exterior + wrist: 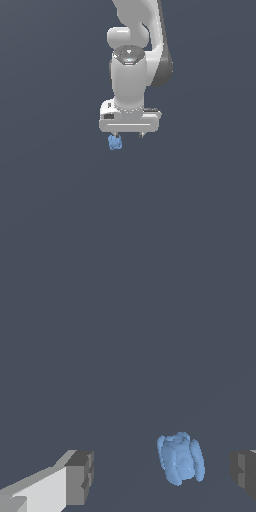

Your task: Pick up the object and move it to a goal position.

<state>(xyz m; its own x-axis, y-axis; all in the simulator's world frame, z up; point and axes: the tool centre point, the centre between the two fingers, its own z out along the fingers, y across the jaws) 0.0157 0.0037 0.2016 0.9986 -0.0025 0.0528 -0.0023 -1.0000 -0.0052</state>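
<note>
While the white arm is reaching down from the top of the exterior view, the scene is reading like this, left to right:

Floor [55, 200]: a plain dark grey-blue surface is filling both views, with nothing marking it out.

Blob [115, 143]: the small, lumpy, light-blue thing is sitting just left of centre in the exterior view, directly under the finger on that view's left. In the wrist view the blob [181, 458] is showing in the lower right of the frame, bumpy and ridged, standing taller than it is wide.

Gripper [129, 135]: the pincer is pointing straight down at the centre of the exterior view, with two short dark fingertips poking out beneath its wide white body. It is standing wide open and is gripping nothing.

Fingers [80, 477]: in the wrist view one grey pad is showing at lower left and the other at the far right edge. The blob is lying between them, nearer the right-hand pad, with a clear gap on each side.

Contact: in the exterior view the blob is appearing to sit right at the tip of the finger above it; whether it is touching cannot be told.

Arm [131, 75]: the white links are rising from the pincer toward the upper middle of the exterior view, with a dark grey joint on that view's right.
</note>
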